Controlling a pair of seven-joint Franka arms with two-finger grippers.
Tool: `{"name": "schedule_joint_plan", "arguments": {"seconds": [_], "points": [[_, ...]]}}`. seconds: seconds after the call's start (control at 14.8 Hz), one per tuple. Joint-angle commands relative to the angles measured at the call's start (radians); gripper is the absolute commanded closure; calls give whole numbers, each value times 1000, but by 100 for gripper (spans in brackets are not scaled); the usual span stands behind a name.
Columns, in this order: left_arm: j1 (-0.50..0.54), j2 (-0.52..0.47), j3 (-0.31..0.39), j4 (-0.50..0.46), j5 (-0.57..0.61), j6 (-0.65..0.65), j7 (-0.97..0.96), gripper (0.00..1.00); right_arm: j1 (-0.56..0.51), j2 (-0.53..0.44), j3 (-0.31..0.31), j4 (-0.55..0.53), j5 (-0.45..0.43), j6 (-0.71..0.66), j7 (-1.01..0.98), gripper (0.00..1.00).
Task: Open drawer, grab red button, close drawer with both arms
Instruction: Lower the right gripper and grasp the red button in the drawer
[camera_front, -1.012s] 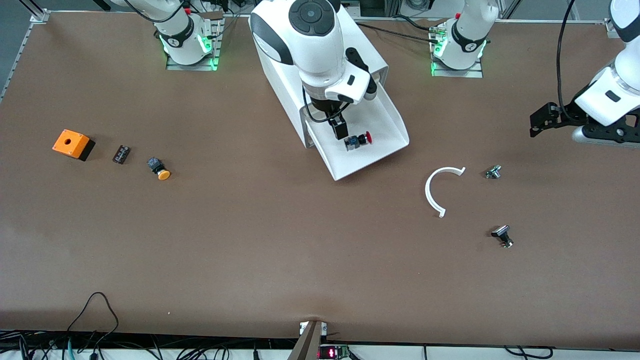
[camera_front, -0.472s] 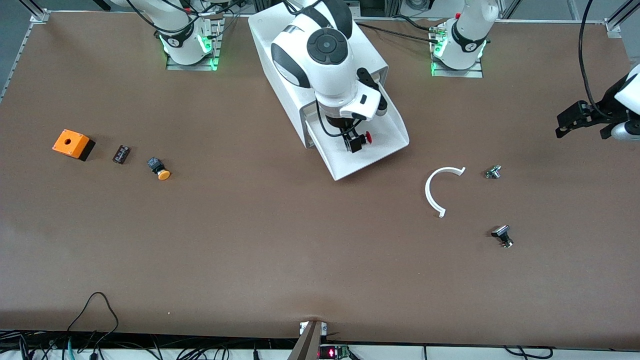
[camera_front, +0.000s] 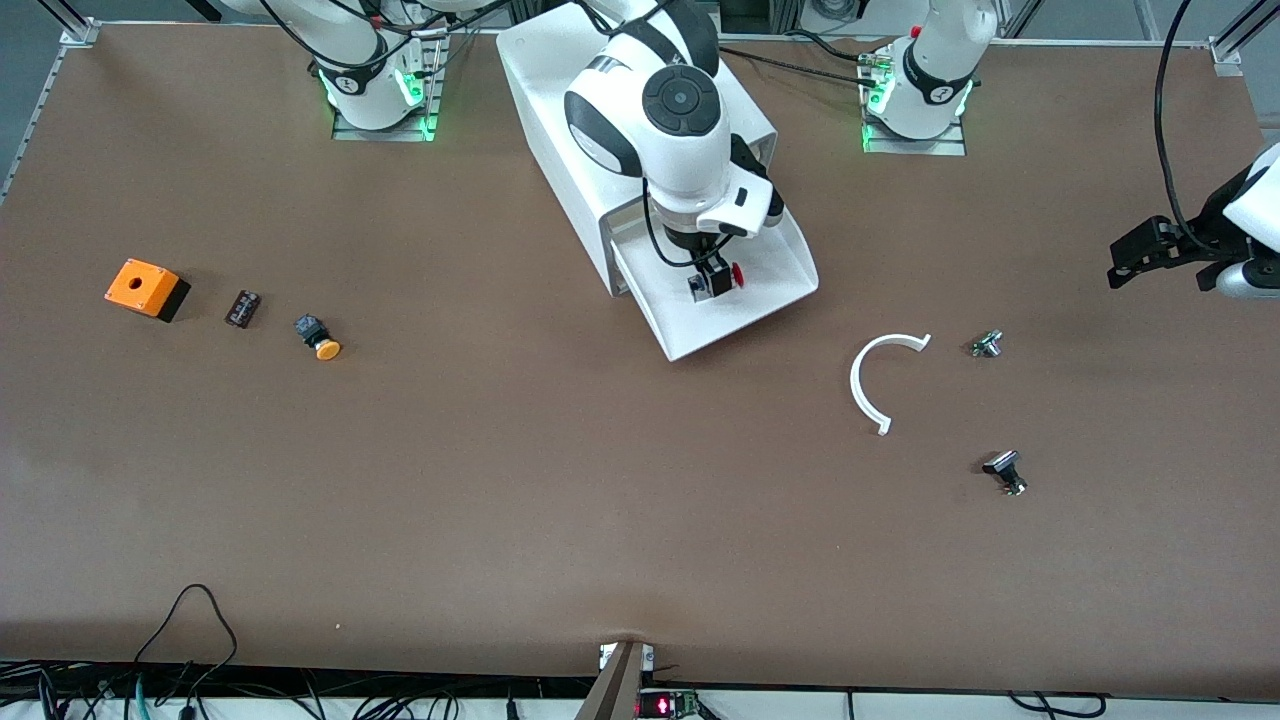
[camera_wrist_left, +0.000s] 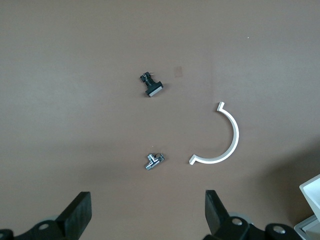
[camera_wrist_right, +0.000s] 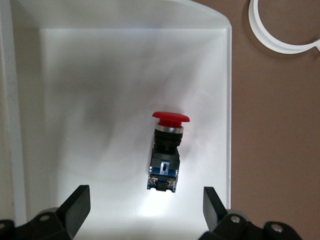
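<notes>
The white cabinet (camera_front: 560, 120) stands near the arms' bases with its lowest drawer (camera_front: 775, 268) pulled out. The red-capped button (camera_front: 737, 275) lies on its side in the drawer. My right gripper (camera_front: 712, 282) hangs open just over the button's black-and-blue body. In the right wrist view the button (camera_wrist_right: 166, 150) lies on the drawer's floor (camera_wrist_right: 95, 100), just ahead of the open right gripper (camera_wrist_right: 145, 210) and apart from both fingers. My left gripper (camera_front: 1128, 262) is open and empty above the table at the left arm's end; it shows open in the left wrist view (camera_wrist_left: 147, 215).
A white arc (camera_front: 872, 385), a silver part (camera_front: 986, 344) and a black-and-silver part (camera_front: 1005, 472) lie toward the left arm's end. An orange box (camera_front: 145, 288), a small dark part (camera_front: 242, 308) and an orange-yellow-capped button (camera_front: 318, 337) lie toward the right arm's end.
My right gripper has come down over the drawer and moved onto the button's body. My left arm has drawn back toward its end of the table.
</notes>
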Motion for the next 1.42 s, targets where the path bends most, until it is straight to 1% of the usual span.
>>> {"name": "schedule_joint_plan", "arguments": {"seconds": [0.0, 0.2, 0.54, 0.94, 1.01, 1.08, 1.15, 1.21, 1.35], "points": [[-2, 25, -4, 47, 24, -26, 4, 0, 13, 51, -4, 42, -20, -15, -12, 0], [-2, 25, -4, 47, 22, -27, 1, 0, 13, 61, -7, 43, -20, 5, -9, 0], [-2, 25, -4, 47, 22, -29, 0, 0, 13, 98, -8, 43, -20, 102, 0, 0], [-2, 25, -4, 47, 22, -32, 0, 0, 13, 104, -8, 42, -18, 108, 3, 0], [-2, 25, -4, 47, 22, -36, 0, 0, 13, 104, -8, 40, -17, 108, 2, 3], [-2, 25, -4, 47, 22, -36, 0, 0, 13, 104, -8, 40, -14, 105, 2, 9], [-2, 25, -4, 47, 22, -36, 0, 0, 13, 103, -8, 39, -15, 105, 2, 19], [-2, 25, -4, 47, 22, -36, 0, 0, 14, 103, -8, 39, -17, 108, 2, 27], [-2, 25, -4, 47, 22, -36, 0, 0, 16, 104, -8, 37, -17, 109, 2, 37]]}}
